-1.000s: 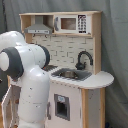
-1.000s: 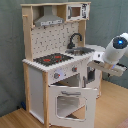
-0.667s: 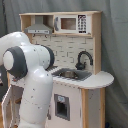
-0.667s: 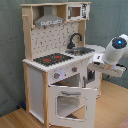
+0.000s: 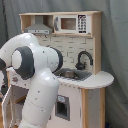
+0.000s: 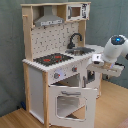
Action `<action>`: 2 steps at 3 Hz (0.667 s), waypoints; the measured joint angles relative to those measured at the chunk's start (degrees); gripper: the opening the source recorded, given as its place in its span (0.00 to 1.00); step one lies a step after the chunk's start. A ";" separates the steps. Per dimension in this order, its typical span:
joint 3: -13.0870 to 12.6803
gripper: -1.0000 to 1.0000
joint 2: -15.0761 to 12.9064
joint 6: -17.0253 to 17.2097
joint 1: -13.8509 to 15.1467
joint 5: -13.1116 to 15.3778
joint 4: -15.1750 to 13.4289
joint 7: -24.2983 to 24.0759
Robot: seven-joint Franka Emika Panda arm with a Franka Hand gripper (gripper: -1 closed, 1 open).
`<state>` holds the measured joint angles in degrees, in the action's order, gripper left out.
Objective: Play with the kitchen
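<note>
The kitchen [image 6: 37,75] is pale wood with white panels, seen in both exterior views. In the second exterior view, its red-ringed hob [image 6: 52,59] sits left of the grey sink [image 6: 82,50] and black faucet [image 6: 75,39]. The windowed oven door [image 6: 67,102] hangs open, tilted outward. The hood [image 6: 50,20] and microwave [image 6: 76,11] sit on top. My gripper [image 6: 93,73] hangs just right of the oven opening, below the counter edge. In the first exterior view the white arm [image 5: 35,75] hides the gripper and the hob, while the faucet [image 5: 83,59], sink [image 5: 75,75] and microwave [image 5: 70,23] show.
A grey curtain [image 6: 12,50] backs the kitchen, which stands on a wooden floor [image 6: 15,120]. A rounded counter end [image 5: 102,80] juts out beside the sink. The arm's bulky links fill the first exterior view's left half.
The arm has swung toward the first exterior view's right and covers more of the kitchen front. In the second exterior view its gripper has sunk slightly. The oven door stays open.
</note>
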<state>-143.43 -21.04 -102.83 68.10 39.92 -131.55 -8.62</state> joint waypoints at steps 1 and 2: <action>1.47 1.00 -1.99 -3.19 1.48 0.09 -1.52 3.59; 3.32 1.00 -3.32 -6.64 3.03 0.49 -3.13 7.00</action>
<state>-140.11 -24.36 -109.47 71.13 40.41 -134.67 -1.62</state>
